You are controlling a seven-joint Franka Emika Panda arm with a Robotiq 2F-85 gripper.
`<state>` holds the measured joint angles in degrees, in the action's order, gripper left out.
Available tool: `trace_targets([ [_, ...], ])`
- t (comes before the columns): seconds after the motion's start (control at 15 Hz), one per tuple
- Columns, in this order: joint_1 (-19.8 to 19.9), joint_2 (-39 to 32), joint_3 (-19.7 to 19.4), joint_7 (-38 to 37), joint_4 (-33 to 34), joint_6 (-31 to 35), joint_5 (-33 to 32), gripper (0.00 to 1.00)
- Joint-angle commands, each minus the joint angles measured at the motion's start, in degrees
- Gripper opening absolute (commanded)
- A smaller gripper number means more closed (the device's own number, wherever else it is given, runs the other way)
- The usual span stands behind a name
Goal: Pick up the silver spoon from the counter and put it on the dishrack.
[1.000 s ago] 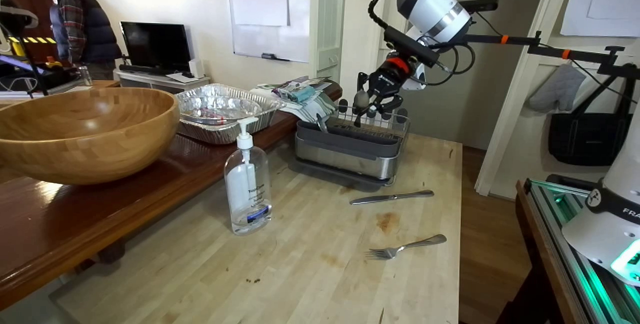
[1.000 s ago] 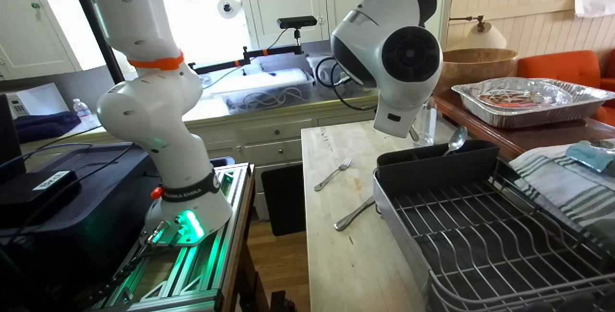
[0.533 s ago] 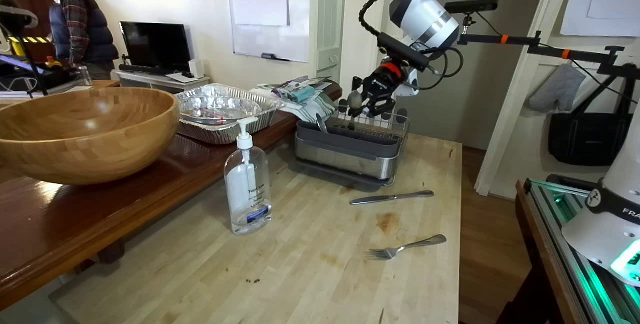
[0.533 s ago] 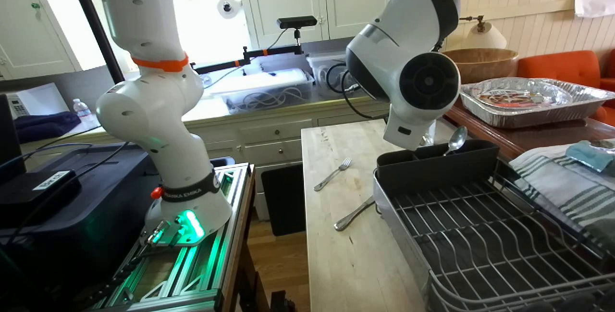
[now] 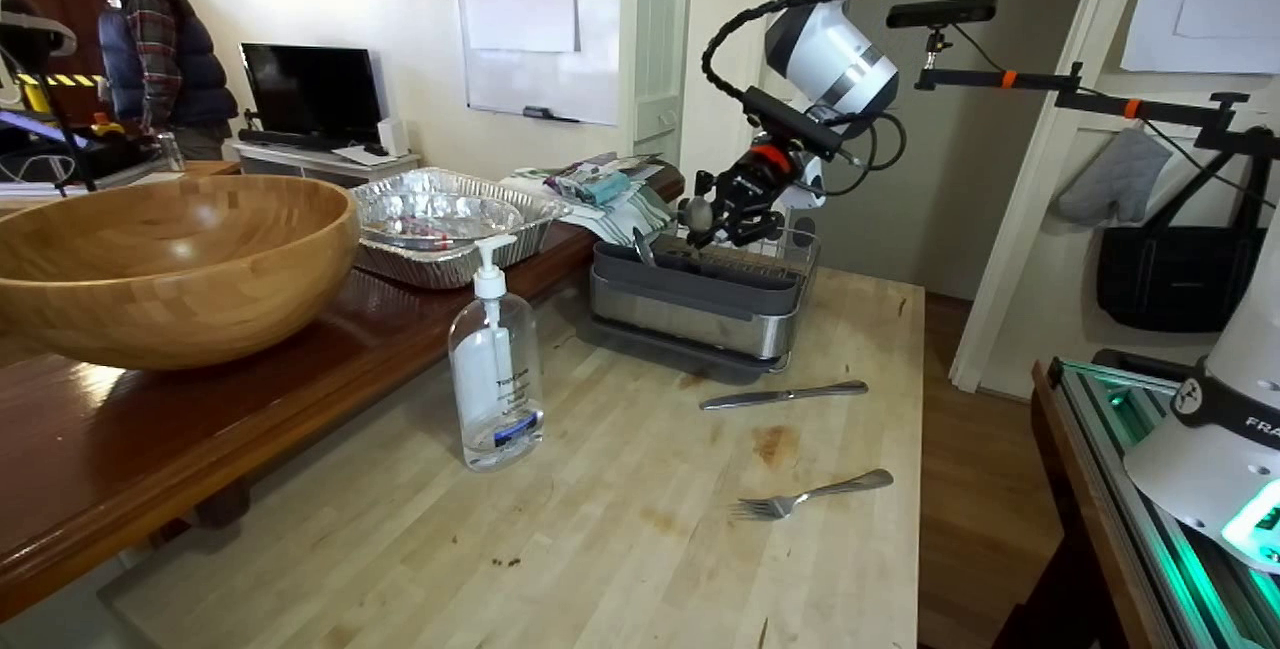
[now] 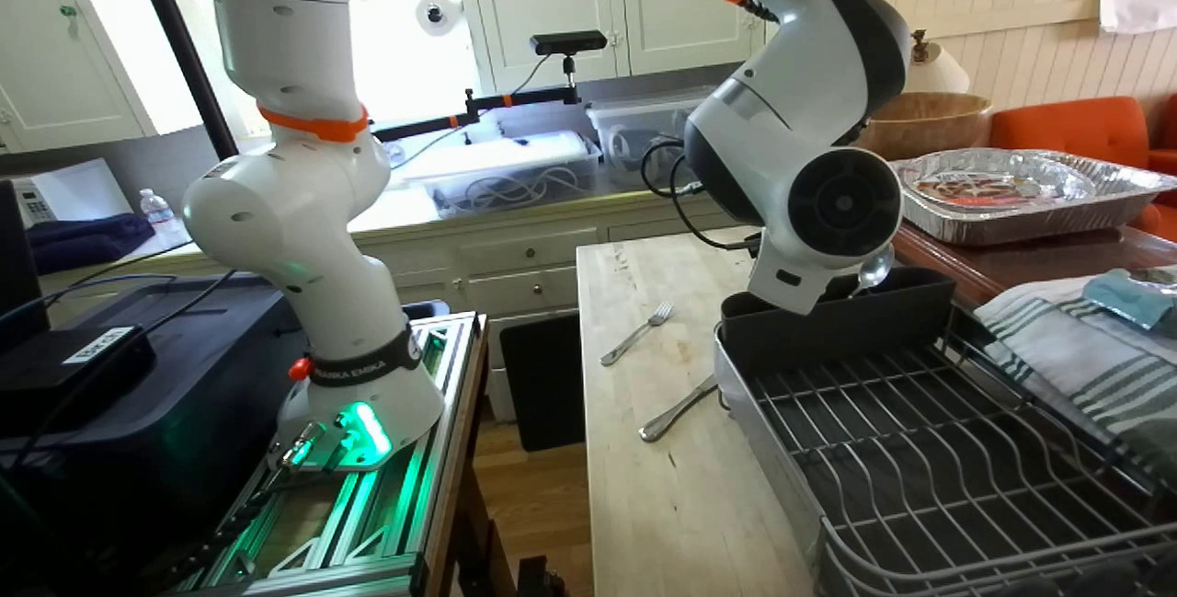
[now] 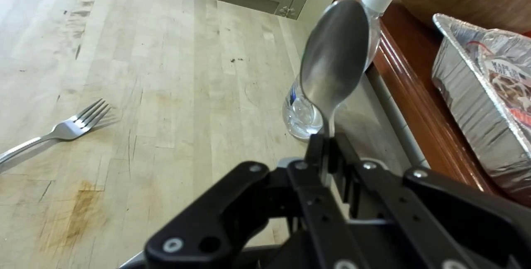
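Observation:
My gripper (image 7: 329, 151) is shut on the neck of a silver spoon (image 7: 338, 49), whose bowl points up. In an exterior view the held spoon (image 5: 698, 216) and gripper (image 5: 706, 219) are over the dishrack (image 5: 690, 317), just above its dark cutlery caddy; I cannot tell whether the handle touches it. The dishrack (image 6: 761, 450) also shows in another exterior view, where the arm hides gripper and held spoon. A different spoon (image 6: 874, 268) stands in the caddy. The pale counter (image 5: 640, 539) lies below and in front.
A knife (image 5: 785, 395) and a fork (image 5: 815, 497) lie on the counter. A clear pump bottle (image 5: 497, 389) stands near the dark wood ledge (image 5: 400, 349). A foil tray (image 5: 440, 259), a wooden bowl (image 5: 180, 269) and a striped towel (image 6: 1085, 339) are on that ledge.
My gripper has moved lower, carrying the spoon toward the caddy: down and left in an exterior view, with the arm going down and right in another. The fork, knife and rack have not moved.

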<state>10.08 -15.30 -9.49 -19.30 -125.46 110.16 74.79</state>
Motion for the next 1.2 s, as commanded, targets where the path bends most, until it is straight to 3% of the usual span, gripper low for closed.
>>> trace_targets([
  [0.0,0.58,-2.95,-0.35,1.24,2.08,-1.82,1.88,0.03],
  [1.13,0.89,-6.91,-0.89,-0.03,3.92,-0.66,1.35,0.03],
])
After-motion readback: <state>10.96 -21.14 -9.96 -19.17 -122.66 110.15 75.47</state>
